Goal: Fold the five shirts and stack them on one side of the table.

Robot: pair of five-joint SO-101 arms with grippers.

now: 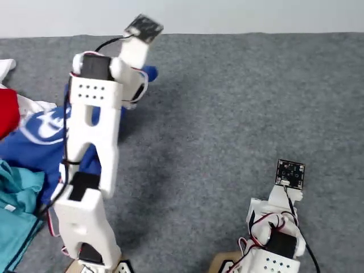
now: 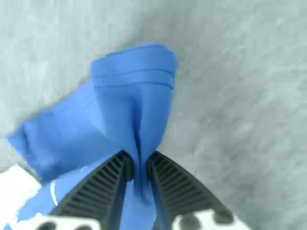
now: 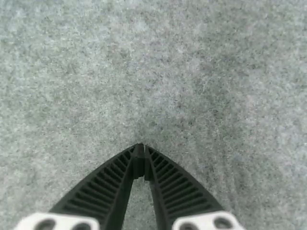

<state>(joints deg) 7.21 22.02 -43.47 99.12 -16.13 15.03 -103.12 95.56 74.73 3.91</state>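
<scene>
Here the blue shirt was held bunched at the table's left side, pinched by the left gripper; the right gripper was closed, empty. The thin fold could probably be lost if dragged against the pile.

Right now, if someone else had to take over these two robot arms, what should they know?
Left gripper: shut on a bunched fold of the blue shirt.
Right gripper: shut, holding nothing, over the bare grey table.
Shirts: the red shirt and the teal shirt lie crumpled in a heap at the table edge on the left arm's side, and the blue one trails out of it.
Done: no folded shirt or stack yet.
Left: fold every shirt, then stack them on one side.
</scene>
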